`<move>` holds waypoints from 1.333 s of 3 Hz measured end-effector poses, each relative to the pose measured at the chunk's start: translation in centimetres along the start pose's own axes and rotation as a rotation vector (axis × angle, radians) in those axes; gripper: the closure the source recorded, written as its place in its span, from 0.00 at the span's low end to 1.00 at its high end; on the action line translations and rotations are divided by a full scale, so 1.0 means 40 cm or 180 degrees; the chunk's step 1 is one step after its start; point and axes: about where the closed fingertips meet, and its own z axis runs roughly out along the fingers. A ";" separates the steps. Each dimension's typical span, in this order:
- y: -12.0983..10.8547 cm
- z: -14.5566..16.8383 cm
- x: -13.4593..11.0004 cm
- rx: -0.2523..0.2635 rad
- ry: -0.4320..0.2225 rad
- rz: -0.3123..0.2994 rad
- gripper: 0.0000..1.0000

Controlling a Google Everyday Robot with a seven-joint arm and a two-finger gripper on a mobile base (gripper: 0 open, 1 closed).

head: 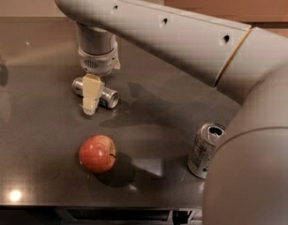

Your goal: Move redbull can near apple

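The redbull can, slim and silver with blue patches, lies on its side on the dark table at the middle left. My gripper hangs from the arm straight down over the can's middle and covers that part of it. The apple, red with yellowish patches, sits nearer the front edge, below the can and apart from it.
A wider silver can with green and red markings stands upright at the front right, partly hidden by my arm. The arm spans the upper and right parts of the view. The table's front edge runs just below the apple.
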 end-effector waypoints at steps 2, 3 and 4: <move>-0.029 0.025 0.022 0.0004 0.0189 0.0087 0.41; -0.029 -0.007 0.036 -0.0014 0.0153 0.0009 0.64; -0.005 -0.055 0.047 -0.0149 -0.0002 -0.0296 0.87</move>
